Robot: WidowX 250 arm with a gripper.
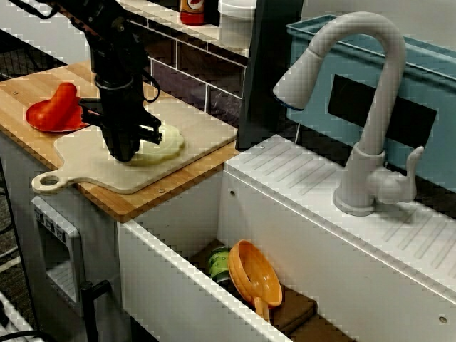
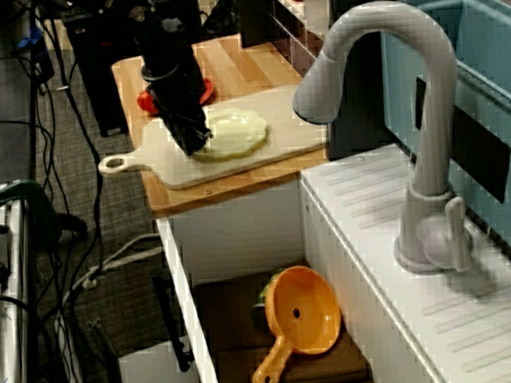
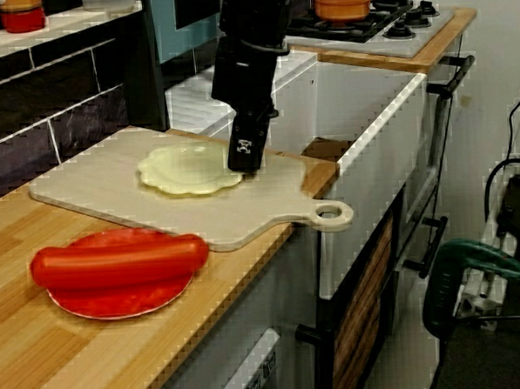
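The end effector [image 3: 244,165] is set on the rim of the plate [image 3: 185,170], which lies unlifted on the cutting board [image 3: 94,181]; its grip cannot be told.

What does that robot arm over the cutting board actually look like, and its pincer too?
The arm is all black, built of chunky, boxy segments. A thin black cable loops out beside it. The pincer is a narrow black block with a small white marking near its tip.

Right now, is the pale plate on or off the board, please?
On: the plate lies flat on the board, gripper at its rim.
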